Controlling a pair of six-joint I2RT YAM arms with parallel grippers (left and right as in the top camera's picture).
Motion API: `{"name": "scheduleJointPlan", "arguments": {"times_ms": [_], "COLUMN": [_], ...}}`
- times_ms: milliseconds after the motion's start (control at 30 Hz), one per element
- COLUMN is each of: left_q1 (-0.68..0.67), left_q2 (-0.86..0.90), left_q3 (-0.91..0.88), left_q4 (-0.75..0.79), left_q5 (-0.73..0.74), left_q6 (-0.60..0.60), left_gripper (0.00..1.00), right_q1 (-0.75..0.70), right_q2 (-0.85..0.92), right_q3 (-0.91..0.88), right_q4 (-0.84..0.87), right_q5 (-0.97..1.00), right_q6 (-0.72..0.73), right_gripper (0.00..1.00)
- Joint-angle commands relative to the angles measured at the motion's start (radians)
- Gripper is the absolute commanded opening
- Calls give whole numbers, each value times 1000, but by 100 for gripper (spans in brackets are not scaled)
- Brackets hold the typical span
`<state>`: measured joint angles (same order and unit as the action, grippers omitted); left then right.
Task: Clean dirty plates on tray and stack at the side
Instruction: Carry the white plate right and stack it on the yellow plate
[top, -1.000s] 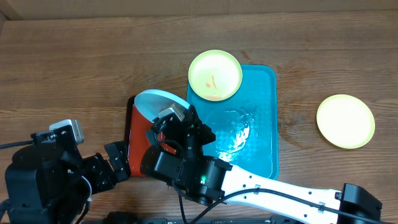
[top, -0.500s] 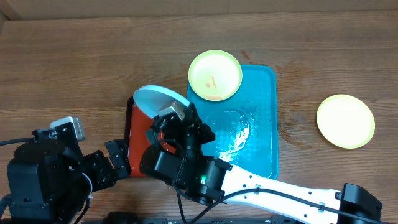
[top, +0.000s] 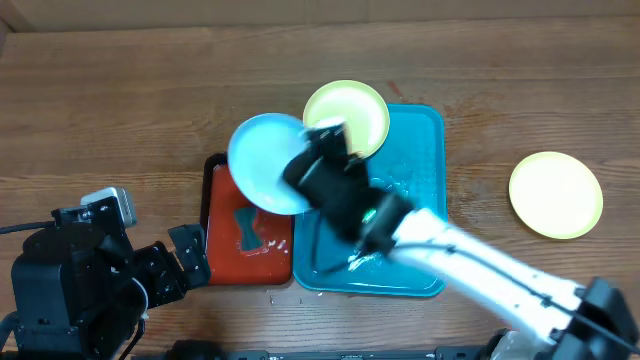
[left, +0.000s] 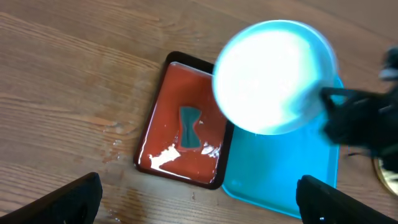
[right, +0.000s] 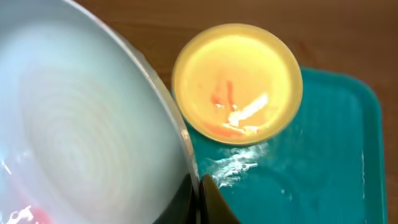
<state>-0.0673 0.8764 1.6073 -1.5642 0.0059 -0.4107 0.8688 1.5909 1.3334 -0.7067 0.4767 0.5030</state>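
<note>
The right gripper (top: 308, 160) is clamped on the rim of the white plate (top: 265, 163) and holds it in the air over the seam between the red tray (top: 225, 262) and the blue tray (top: 420, 150). The arm is smeared with blur in the overhead view, so the exact spot of the grip on the rim is hard to fix there. A yellow-green plate (top: 350, 105) lies at the blue tray's far left corner, just beside the gripper and partly hidden by it. A second yellow-green plate (top: 556, 195) rests on the bare wooden tabletop (top: 120, 100), well apart to the right. The left gripper (top: 190, 257) is raised high near the red tray's left edge. From the left wrist, its two fingers (left: 74, 199) stand wide apart at the bottom corners with nothing between them. The white plate hangs above both trays and hides the red tray's far right corner, and a small dark teal piece (left: 189, 127) lies in the wet red tray. From the right wrist, the white plate fills the left side, its rim pinched between the closed fingers at the bottom edge. The nearby yellow-green plate bears orange specks and a white smear, and overhangs the blue tray's corner onto the wood.
</note>
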Motion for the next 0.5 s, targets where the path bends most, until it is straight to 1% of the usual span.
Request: {"name": "scheduleJointPlan", "arguments": {"times_ms": [0, 33, 100, 200, 267, 367, 433, 467], "left_q1": [5, 5, 5, 5, 5, 5, 5, 5], "left_q2": [-1, -1, -1, -1, -1, -1, -1, -1], "left_q3": [5, 5, 5, 5, 5, 5, 5, 5], "left_q4": [0, 0, 0, 0, 0, 1, 0, 0], "left_q5": [-16, -16, -16, -16, -16, -16, -16, -16], "left_q6": [22, 22, 23, 22, 22, 22, 22, 22], "left_gripper": [100, 100, 100, 100, 100, 100, 100, 100], "right_q1": [-257, -412, -607, -898, -1093, -1319, -1427, -1458], "right_q2": [-180, -232, -271, -275, -248, -176, -115, -93], "right_q3": [79, 81, 81, 80, 80, 80, 80, 80], "right_q4": [-60, -101, -167, -271, -340, -409, -436, -444], "right_q5": [-486, -555, -571, -568, -568, -569, -569, -570], "right_q6": [55, 55, 62, 73, 73, 73, 66, 66], "right_gripper": [4, 4, 4, 4, 4, 4, 4, 4]}}
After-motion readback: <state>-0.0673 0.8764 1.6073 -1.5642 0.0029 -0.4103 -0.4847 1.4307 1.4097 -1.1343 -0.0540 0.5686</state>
